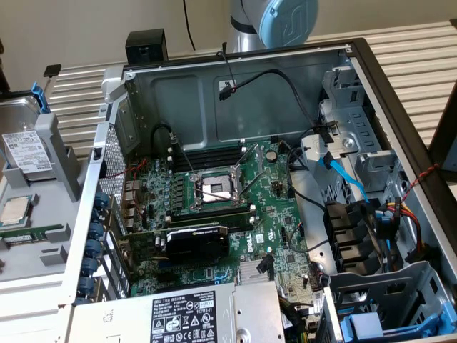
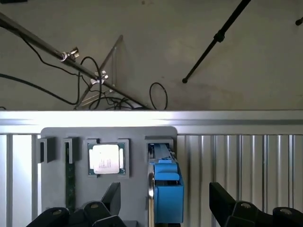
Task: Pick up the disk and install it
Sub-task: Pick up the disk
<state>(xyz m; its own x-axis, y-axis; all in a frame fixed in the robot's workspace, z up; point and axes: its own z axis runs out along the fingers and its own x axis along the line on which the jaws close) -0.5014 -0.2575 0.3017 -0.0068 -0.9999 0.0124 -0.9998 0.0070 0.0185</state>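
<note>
The disk [image 2: 166, 191] stands on edge in a slot of a grey holder tray [image 2: 137, 137], its blue carrier frame facing the wrist camera and a thin silver edge beside it. In the exterior view the disk [image 1: 25, 150] shows its white label at the far left, outside the open computer case [image 1: 235, 86]. My gripper [image 2: 164, 190] hangs above the tray, open. One black finger [image 2: 111, 198] stands on each side of the disk, well apart from it, and nothing is held.
The tray also holds a square CPU chip [image 2: 105, 158] and a green memory stick [image 2: 70, 176]. Inside the case are the motherboard [image 1: 214, 193], a grey power supply [image 1: 186, 314], loose cables [image 1: 343, 171] and a blue-trimmed drive bay [image 1: 371, 325]. The arm's blue joint [image 1: 285, 18] sits behind the case.
</note>
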